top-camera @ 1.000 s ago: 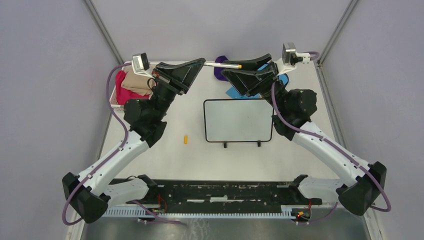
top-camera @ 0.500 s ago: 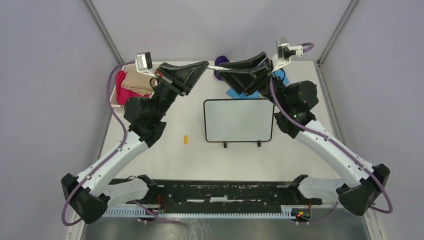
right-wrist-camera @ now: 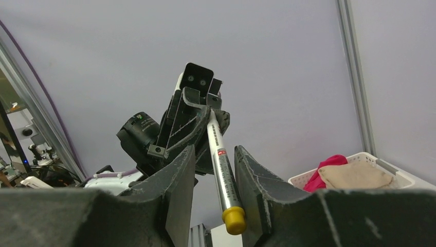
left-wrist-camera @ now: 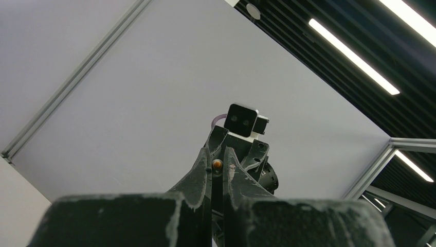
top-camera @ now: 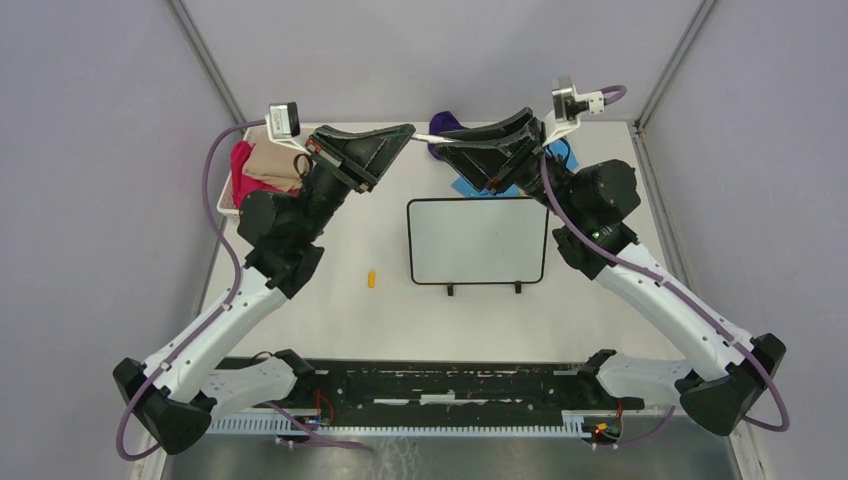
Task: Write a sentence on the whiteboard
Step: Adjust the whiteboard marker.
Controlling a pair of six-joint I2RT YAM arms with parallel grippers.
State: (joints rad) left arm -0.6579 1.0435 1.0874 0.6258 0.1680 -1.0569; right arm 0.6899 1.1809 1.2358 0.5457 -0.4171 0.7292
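White-barrelled marker (right-wrist-camera: 222, 170) | left gripper (top-camera: 411, 129) clenched on its far end | right gripper (right-wrist-camera: 215, 150) released, straddling barrel | whiteboard (top-camera: 477, 240) blank, frame centre | clamp squarely before left lets go

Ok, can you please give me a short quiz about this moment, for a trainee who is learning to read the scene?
1. True or false: the whiteboard is blank.
2. The marker runs from the left gripper to the right gripper. Which one is clamped on it? A left; B right; C neither.
3. What lies on the table left of the whiteboard?
Key: 1 true. 2 A; the right one's fingers stand open around it. 3 A small orange piece, perhaps a cap.
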